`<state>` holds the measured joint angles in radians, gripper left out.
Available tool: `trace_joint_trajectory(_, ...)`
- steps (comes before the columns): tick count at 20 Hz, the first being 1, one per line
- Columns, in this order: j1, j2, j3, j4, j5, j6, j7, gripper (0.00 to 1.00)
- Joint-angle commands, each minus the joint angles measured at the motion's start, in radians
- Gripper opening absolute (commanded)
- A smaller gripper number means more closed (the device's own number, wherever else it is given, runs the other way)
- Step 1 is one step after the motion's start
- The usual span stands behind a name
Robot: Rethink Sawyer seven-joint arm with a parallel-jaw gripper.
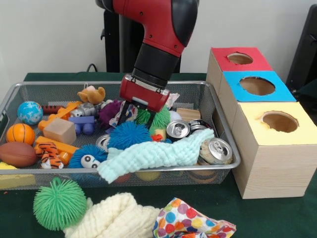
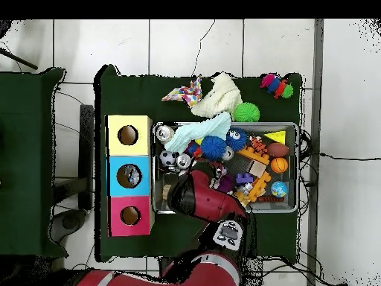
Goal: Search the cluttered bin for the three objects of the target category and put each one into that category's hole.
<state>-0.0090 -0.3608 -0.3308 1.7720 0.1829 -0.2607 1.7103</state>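
Front view shows the pincer (image 1: 134,115) spread apart, empty, tips down among toys in the cluttered bin (image 1: 224,130).

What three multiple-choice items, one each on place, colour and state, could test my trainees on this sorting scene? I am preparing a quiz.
1. Where does the green spiky ball lie?
A. inside the wire bin
B. on the table outside the bin
C. on the yellow box

2. What colour tops the middle box?
A. blue
B. green
C. white

3. Where is the gripper?
A. down among the toys in the wire bin
B. over the red box
C. drawn back off the table

Answers: 1 B, it sits on the green cloth before the rim. 2 A, blue between red and yellow. 3 A, its tips reach into the clutter.
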Motion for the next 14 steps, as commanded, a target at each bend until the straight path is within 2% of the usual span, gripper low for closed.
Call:
trace_joint_trajectory(1,-0.01,0.066,0.068,0.077,0.043,-0.037,0.261,1.0)
trace_joint_trajectory(12,-0.008,0.067,0.064,0.07,-0.012,-0.063,0.218,1.0)
trace_joint_trajectory(13,-0.02,0.061,0.073,0.072,-0.023,-0.052,0.21,0.0)
trace_joint_trajectory(14,-0.025,0.06,0.076,0.073,-0.026,-0.054,0.211,0.0)
